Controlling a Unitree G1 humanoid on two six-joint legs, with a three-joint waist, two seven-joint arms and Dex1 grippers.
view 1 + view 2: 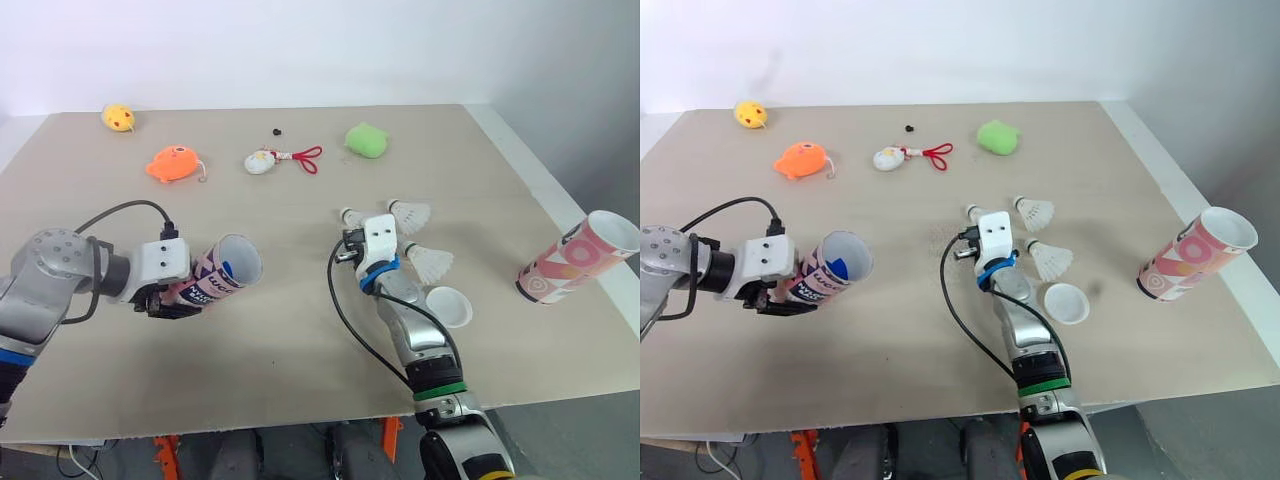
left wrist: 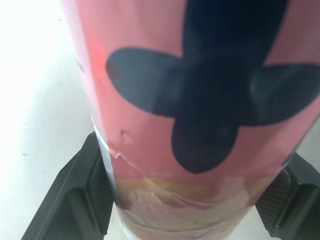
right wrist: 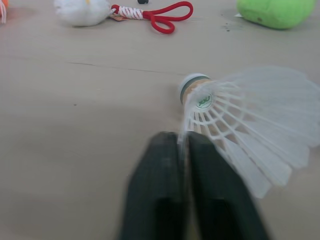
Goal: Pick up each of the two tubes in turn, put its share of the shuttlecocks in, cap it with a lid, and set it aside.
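My left gripper [image 1: 178,297] is shut on the closed end of a pink patterned tube [image 1: 222,270], held tilted above the table with its open mouth towards the right; something blue sits inside. In the left wrist view both fingers [image 2: 82,195] clamp the tube [image 2: 200,100]. My right gripper [image 3: 184,140] is shut on the feather skirt of a shuttlecock [image 3: 235,115], whose cork [image 1: 348,215] points away from me. Two more shuttlecocks [image 1: 412,213] [image 1: 430,262] lie just right of that gripper. A white lid [image 1: 449,305] lies near them. The second pink tube [image 1: 580,258] stands at the table's right edge.
Along the far side lie a yellow toy [image 1: 118,117], an orange toy [image 1: 175,163], a white toy with a red loop [image 1: 262,161], a small black thing [image 1: 276,131] and a green toy [image 1: 367,140]. The table edge [image 1: 560,200] runs close to the second tube.
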